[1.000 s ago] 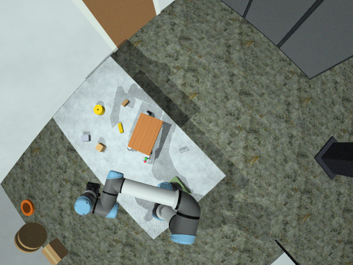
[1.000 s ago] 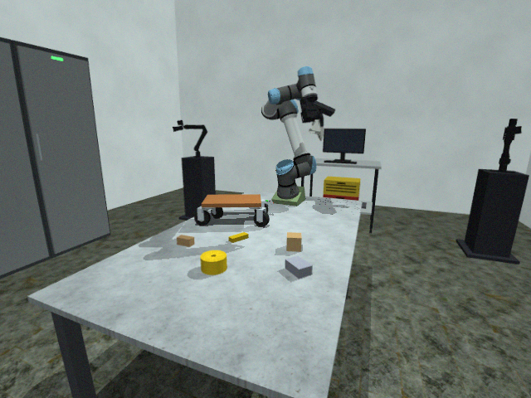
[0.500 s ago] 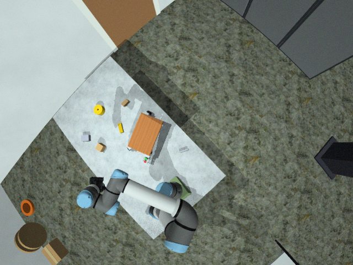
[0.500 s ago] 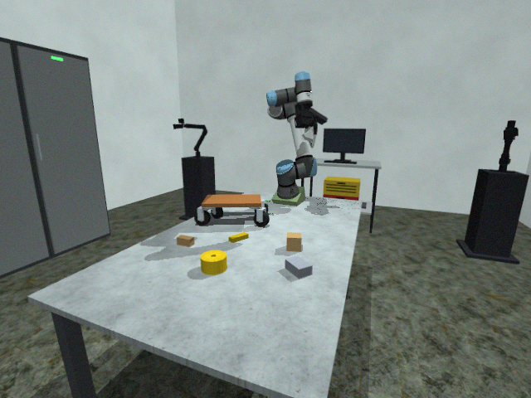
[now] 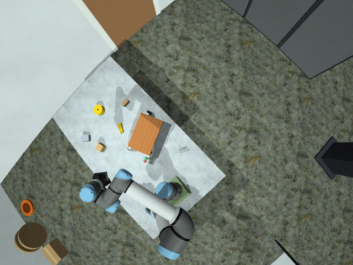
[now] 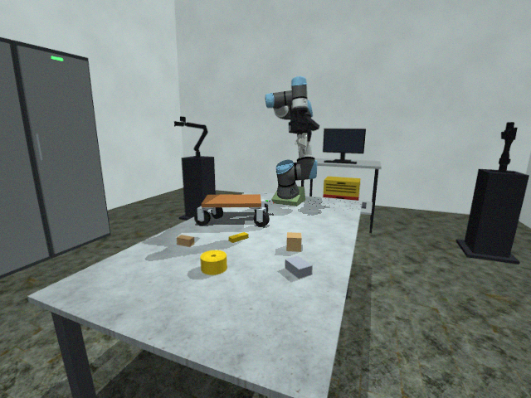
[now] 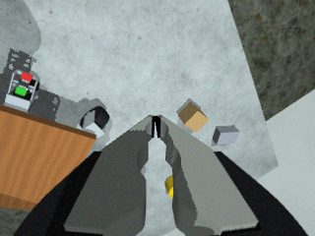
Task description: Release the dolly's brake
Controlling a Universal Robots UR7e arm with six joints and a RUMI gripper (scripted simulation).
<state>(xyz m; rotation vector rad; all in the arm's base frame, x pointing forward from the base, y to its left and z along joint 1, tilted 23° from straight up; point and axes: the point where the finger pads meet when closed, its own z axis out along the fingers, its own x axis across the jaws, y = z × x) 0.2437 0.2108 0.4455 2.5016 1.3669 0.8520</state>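
Note:
The dolly (image 5: 145, 133) has an orange wooden deck and black caster wheels and stands on the grey table; it also shows in the exterior view (image 6: 231, 200) and at the left of the wrist view (image 7: 34, 157). Its brake pedal (image 5: 145, 159) with a red end and a green end sits at the dolly's corner nearest the robot base, and it shows in the wrist view (image 7: 22, 86) too. My gripper (image 7: 155, 117) is shut and empty, high above the table, apart from the dolly. It also shows in the overhead view (image 5: 101, 178) and the exterior view (image 6: 304, 138).
On the table lie a yellow cylinder (image 5: 99, 109), a yellow bar (image 5: 120, 127), two tan blocks (image 5: 100, 147) (image 5: 124, 102), a grey block (image 5: 85, 137) and a small grey piece (image 5: 183, 150). The robot base (image 5: 178, 190) stands at the table's end.

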